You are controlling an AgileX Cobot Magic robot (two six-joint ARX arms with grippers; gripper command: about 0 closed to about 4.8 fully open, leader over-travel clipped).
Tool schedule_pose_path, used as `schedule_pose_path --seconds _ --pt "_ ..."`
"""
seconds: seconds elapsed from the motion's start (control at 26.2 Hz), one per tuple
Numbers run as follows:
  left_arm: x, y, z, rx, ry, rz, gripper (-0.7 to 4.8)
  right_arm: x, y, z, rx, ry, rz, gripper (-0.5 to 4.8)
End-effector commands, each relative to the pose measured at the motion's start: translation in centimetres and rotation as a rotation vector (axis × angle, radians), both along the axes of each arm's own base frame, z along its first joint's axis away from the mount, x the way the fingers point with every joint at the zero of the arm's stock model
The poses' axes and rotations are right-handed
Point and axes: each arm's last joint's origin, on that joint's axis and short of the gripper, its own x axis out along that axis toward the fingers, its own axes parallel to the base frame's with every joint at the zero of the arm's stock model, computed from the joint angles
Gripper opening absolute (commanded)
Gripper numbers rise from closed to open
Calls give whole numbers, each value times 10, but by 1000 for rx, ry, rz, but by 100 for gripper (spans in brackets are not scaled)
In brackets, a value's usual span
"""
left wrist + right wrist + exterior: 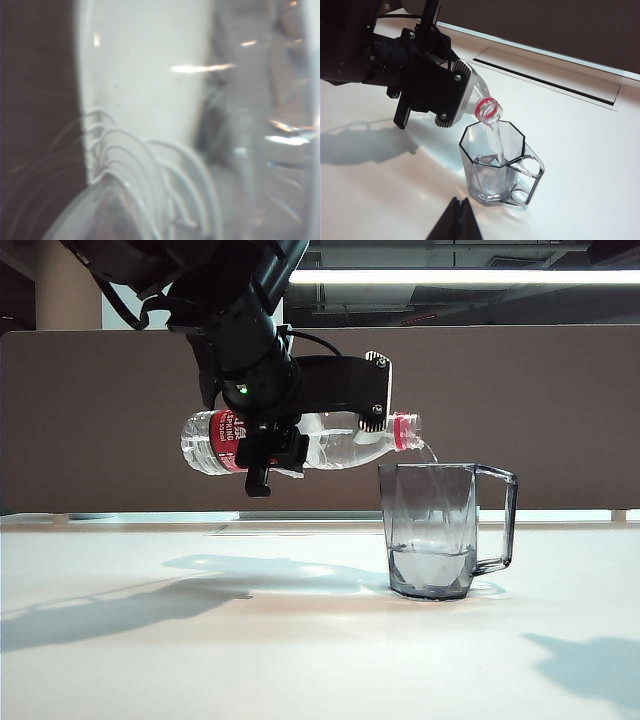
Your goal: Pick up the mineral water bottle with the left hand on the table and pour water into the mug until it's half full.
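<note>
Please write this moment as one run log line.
left tool: holds bottle | pouring into mug | right tool: shut, idle

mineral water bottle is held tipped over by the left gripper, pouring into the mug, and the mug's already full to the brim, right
Not quite. In the exterior view the left gripper does hold the mineral water bottle tipped and pouring, but the mug is filled only to about a third, well below the brim.
</note>
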Motion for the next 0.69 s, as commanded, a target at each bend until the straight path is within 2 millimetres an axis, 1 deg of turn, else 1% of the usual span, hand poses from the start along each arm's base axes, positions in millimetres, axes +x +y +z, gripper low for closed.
schedule_pose_path --seconds 0.04,0.69 --pt "1 -2 10 -35 -47 2 171 0 0 4 19 -13 0 -2" --pt "1 -2 10 -23 -51 -4 171 0 0 4 19 -13 0 -2"
